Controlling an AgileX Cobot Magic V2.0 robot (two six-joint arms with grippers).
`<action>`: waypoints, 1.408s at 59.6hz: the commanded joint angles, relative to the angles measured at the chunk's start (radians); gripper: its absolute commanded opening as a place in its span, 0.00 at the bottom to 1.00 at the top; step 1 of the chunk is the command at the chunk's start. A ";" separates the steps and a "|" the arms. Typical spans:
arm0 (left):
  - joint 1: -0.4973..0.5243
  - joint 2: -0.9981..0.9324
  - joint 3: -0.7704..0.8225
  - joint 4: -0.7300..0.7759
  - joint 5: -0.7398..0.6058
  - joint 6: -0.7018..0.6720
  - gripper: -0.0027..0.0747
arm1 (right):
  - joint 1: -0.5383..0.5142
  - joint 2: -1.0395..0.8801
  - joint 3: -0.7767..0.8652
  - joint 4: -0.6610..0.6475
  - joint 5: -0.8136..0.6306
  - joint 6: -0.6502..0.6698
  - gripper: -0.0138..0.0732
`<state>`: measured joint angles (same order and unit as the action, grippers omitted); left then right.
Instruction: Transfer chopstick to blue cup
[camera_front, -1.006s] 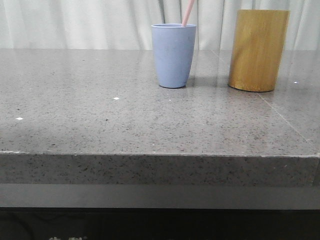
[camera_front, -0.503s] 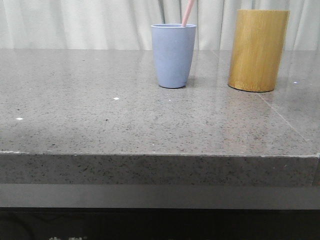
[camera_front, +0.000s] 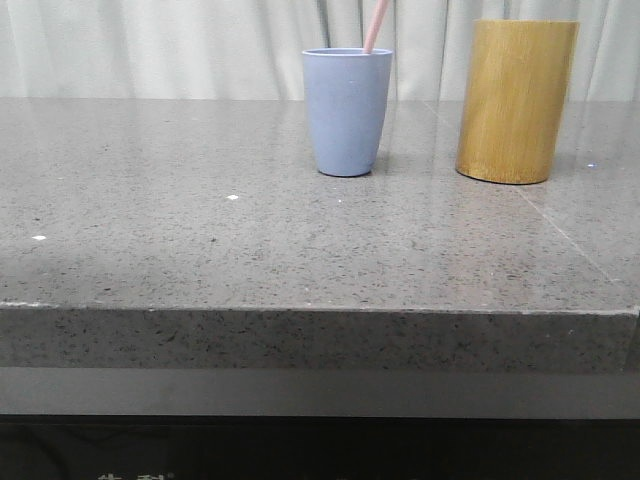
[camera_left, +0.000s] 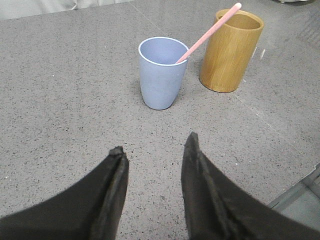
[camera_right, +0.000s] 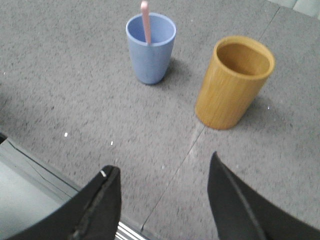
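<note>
The blue cup (camera_front: 347, 112) stands upright at the back middle of the grey stone table. A pale pink chopstick (camera_front: 376, 25) leans out of it toward the right. The cup also shows in the left wrist view (camera_left: 161, 73) with the chopstick (camera_left: 210, 31), and in the right wrist view (camera_right: 150, 47) with the chopstick (camera_right: 145, 21). My left gripper (camera_left: 155, 144) is open and empty, well short of the cup. My right gripper (camera_right: 162, 164) is open and empty near the table's front edge. Neither gripper shows in the front view.
A taller tan bamboo cylinder (camera_front: 516, 100) stands to the right of the blue cup; its inside looks empty in the right wrist view (camera_right: 234, 82). The table's front edge (camera_front: 320, 310) runs across the front view. A pale curtain hangs behind.
</note>
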<state>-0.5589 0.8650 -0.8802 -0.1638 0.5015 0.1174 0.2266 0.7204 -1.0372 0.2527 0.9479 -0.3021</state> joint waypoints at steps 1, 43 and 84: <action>-0.007 -0.009 -0.027 -0.010 -0.075 -0.001 0.37 | -0.007 -0.096 0.052 0.003 -0.079 -0.002 0.64; -0.007 -0.009 -0.027 -0.010 -0.075 -0.001 0.01 | -0.007 -0.257 0.176 0.002 -0.070 -0.002 0.02; 0.267 -0.293 0.301 -0.006 -0.263 0.001 0.01 | -0.006 -0.257 0.176 0.003 -0.070 -0.002 0.02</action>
<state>-0.3667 0.6630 -0.6368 -0.1639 0.3630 0.1190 0.2250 0.4563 -0.8400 0.2527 0.9432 -0.3021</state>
